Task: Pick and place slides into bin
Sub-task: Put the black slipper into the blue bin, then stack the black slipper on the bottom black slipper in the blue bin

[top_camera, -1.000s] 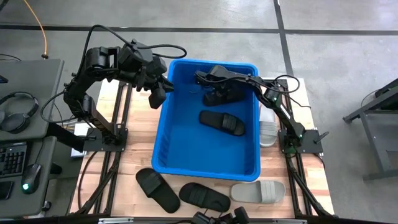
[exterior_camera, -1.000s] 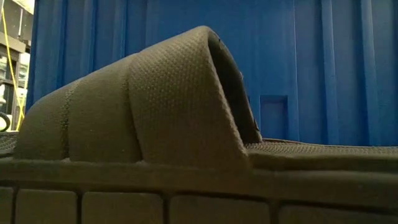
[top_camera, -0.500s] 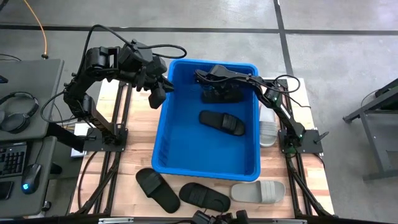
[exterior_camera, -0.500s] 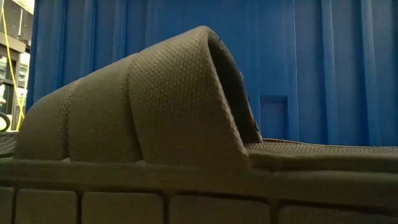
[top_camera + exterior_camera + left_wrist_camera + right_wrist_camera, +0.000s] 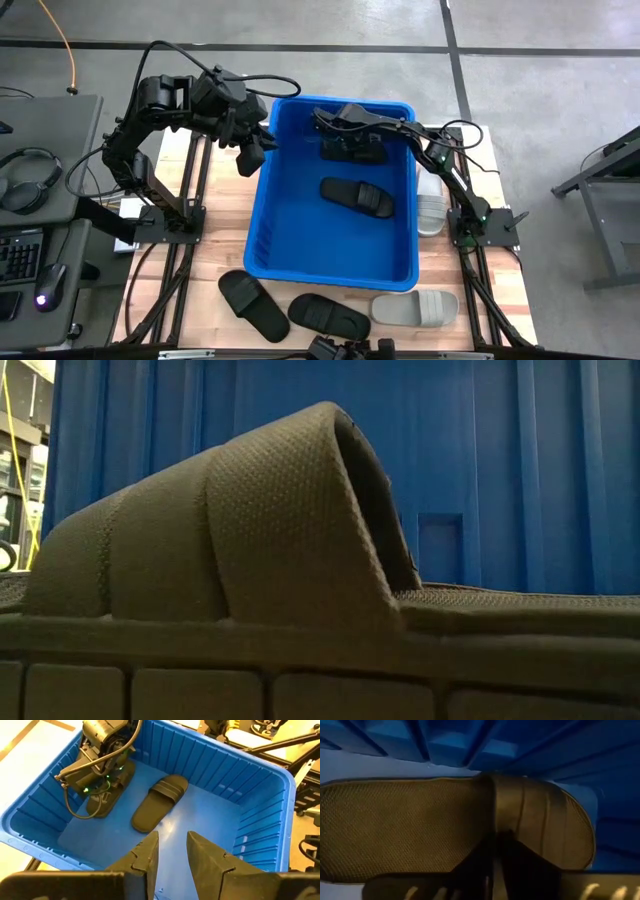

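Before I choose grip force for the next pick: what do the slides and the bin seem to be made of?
The black slide looks like soft matte foam or rubber: its strap and footbed carry a fine pebbled texture with no shine. The bin looks like hard moulded plastic: bright blue, ribbed walls, a rolled rim and a slight sheen. Neither can be confirmed by look alone.

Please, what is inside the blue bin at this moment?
Inside the bin lie two black slides: one near the middle, one at the far end under the right hand, whose arm partly covers it. Nothing else shows.
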Action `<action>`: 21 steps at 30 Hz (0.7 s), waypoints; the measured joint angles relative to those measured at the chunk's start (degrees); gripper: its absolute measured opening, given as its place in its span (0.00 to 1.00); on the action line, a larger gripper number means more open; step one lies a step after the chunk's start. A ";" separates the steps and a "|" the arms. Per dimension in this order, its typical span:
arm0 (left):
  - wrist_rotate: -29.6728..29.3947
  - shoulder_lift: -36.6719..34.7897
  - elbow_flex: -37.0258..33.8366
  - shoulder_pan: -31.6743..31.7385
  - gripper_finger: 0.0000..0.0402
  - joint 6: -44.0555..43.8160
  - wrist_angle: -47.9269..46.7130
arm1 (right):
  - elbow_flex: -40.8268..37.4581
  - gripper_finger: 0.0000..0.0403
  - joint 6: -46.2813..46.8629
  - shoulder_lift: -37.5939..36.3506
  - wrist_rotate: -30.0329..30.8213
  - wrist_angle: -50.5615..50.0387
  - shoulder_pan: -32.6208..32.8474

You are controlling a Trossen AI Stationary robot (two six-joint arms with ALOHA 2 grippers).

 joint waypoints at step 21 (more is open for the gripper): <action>0.00 -0.34 0.00 -0.01 0.22 1.28 -0.15 | 0.02 0.56 -10.28 -8.55 4.15 5.80 2.89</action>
